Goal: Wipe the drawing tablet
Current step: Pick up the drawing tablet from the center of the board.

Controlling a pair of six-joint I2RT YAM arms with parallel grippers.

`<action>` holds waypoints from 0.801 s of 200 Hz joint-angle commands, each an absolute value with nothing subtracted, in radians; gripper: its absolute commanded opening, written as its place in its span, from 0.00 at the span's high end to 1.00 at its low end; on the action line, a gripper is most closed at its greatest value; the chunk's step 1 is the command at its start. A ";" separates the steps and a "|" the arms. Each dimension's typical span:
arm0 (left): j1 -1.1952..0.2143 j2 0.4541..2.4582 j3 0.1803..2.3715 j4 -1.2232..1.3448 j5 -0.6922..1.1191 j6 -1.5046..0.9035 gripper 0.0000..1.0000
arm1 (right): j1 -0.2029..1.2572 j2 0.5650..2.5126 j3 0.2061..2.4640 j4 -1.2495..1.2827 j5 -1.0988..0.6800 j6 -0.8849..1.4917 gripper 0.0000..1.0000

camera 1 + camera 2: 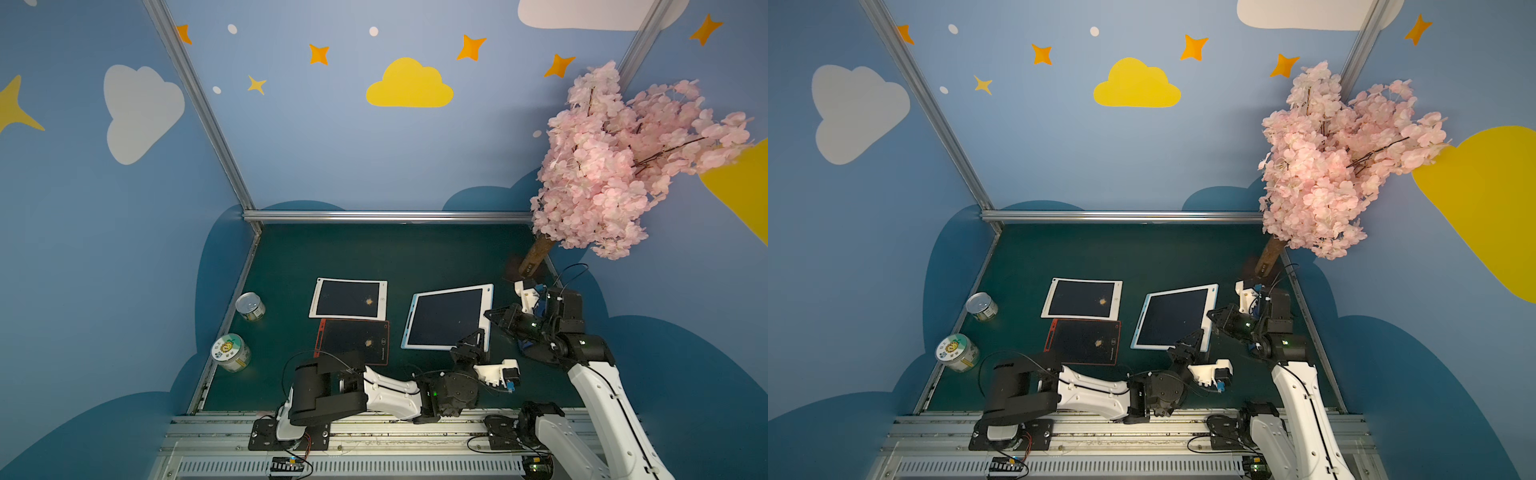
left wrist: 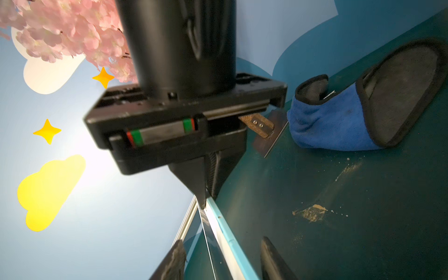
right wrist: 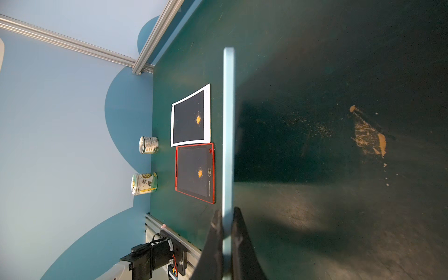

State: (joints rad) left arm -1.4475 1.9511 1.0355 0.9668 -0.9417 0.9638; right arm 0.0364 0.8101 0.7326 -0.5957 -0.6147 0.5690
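Drawing tablet [image 1: 446,318] | right gripper [image 3: 227,213] clamped on its rim | left gripper [image 2: 222,241] half-spread (straddling tablet, gaps either side)

Table [image 1: 374,257]: dark green surface.
Blue-framed tablet [image 1: 446,318]: right of centre, skewed, screen dark.
White-framed tablet [image 1: 348,299]: left of it, orange speck on screen.
Red-framed tablet [image 1: 353,340]: just beside the white one's near edge, orange speck.
Right gripper [image 1: 490,312]: at blue-framed tablet's right edge.
Left gripper [image 1: 480,334]: at its near right corner.
Tin [image 1: 250,306], jar [image 1: 230,352]: left margin.
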 commanded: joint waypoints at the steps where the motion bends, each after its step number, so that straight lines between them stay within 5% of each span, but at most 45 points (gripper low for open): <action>1: -1.427 1.952 1.025 0.933 -0.991 0.907 0.51 | 0.041 0.808 0.734 -0.597 -0.633 0.554 1.00; 20: -1.420 1.940 1.026 0.894 -0.985 0.877 0.66 | 0.041 0.809 0.733 -0.595 -0.634 0.555 1.00; 40: -1.421 1.929 1.028 0.893 -0.989 0.873 0.96 | 0.041 0.812 0.733 -0.593 -0.636 0.556 1.00; 72: -1.430 1.910 1.035 0.929 -0.999 0.919 0.97 | 0.040 0.816 0.731 -0.591 -0.643 0.551 1.00; 92: -1.432 1.890 1.038 0.930 -0.999 0.939 0.97 | 0.036 0.815 0.747 -0.595 -0.635 0.545 0.43; 108: -1.429 1.861 1.038 0.901 -0.996 0.932 0.97 | 0.023 0.797 0.801 -0.649 -0.593 0.499 0.21; 129: -1.408 1.776 1.053 0.719 -0.967 0.816 0.97 | 0.005 0.757 0.903 -0.751 -0.461 0.437 0.16; 160: -1.258 1.580 1.177 0.056 -0.711 0.302 0.97 | -0.019 0.696 1.014 -0.862 -0.251 0.395 0.16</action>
State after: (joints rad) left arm -1.3804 1.7390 1.0588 0.5171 -0.8963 0.7002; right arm -0.0044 0.7506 0.9367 -0.7448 -0.4431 0.4671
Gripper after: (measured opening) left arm 0.074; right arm 0.841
